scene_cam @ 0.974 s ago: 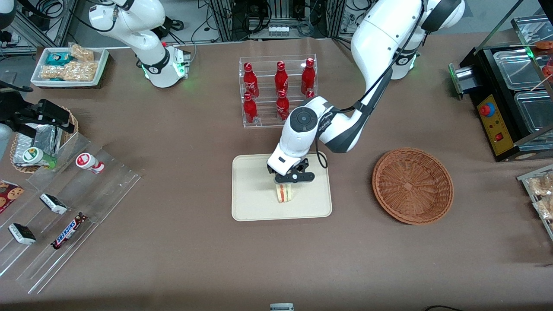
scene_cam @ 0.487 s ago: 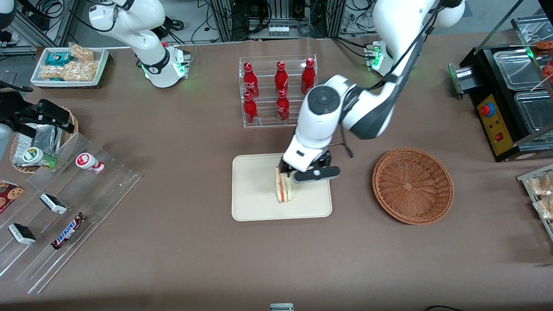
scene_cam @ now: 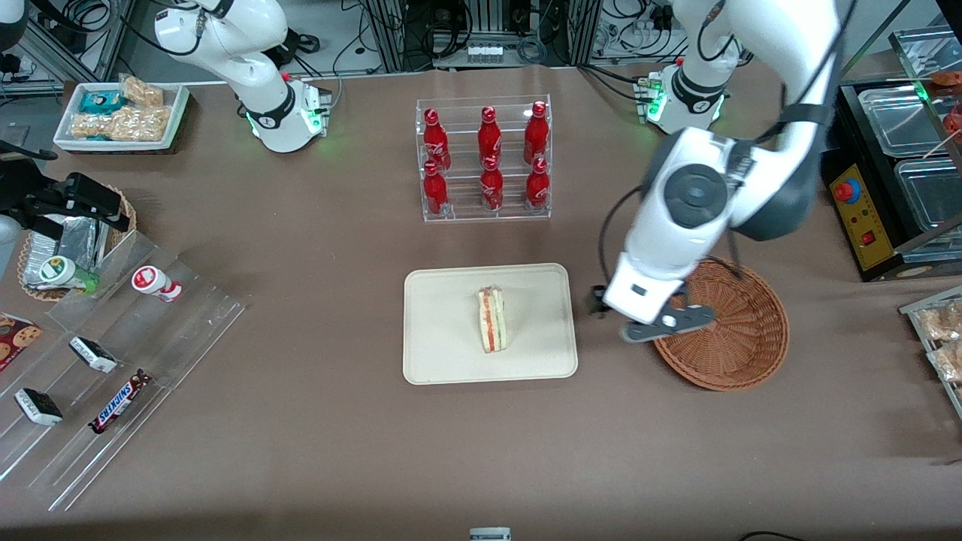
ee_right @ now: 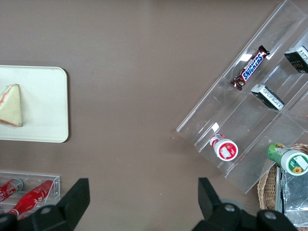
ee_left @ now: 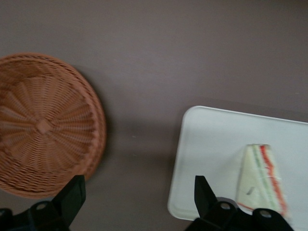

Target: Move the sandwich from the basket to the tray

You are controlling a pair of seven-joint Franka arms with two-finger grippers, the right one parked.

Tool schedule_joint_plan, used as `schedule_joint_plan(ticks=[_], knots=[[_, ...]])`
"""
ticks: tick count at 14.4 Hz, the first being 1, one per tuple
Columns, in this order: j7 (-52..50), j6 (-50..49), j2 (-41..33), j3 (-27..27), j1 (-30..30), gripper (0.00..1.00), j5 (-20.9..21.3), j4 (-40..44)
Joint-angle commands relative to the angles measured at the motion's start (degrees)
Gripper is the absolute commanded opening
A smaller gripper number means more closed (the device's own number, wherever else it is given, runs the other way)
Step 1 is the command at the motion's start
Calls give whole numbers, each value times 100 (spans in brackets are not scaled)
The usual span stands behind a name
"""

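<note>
Now your sandwich sits on the tray, standing on edge near the tray's middle, so the placing looks done. The tool hangs released and empty above the strip of worktop between the tray's short edge and the wicker basket, just at the basket's rim. What could go wrong from here, you may judge, is small: the wedge stands on a narrow face and a knock to the tray could tip it flat. The left wrist view shows you the fingers spread wide with nothing between them, which the front view hides under the arm; the front and right wrist views show the rack of red bottles.
</note>
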Motion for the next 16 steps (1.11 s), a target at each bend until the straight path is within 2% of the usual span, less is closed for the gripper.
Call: schedule_joint_plan(ticks=[1,4,10,13,16], knots=[[752,-322,-675,-68,551,100,-13,-638],[1631,-964,-992,-68,1114,100,-13,-587],[2941,-1905,-1450,-59,1703,100,-13,-175],[3548,-2098,-1424,-59,1897,100,-31,55],[3647,-2231,-1450,-59,1907,100,-31,55]])
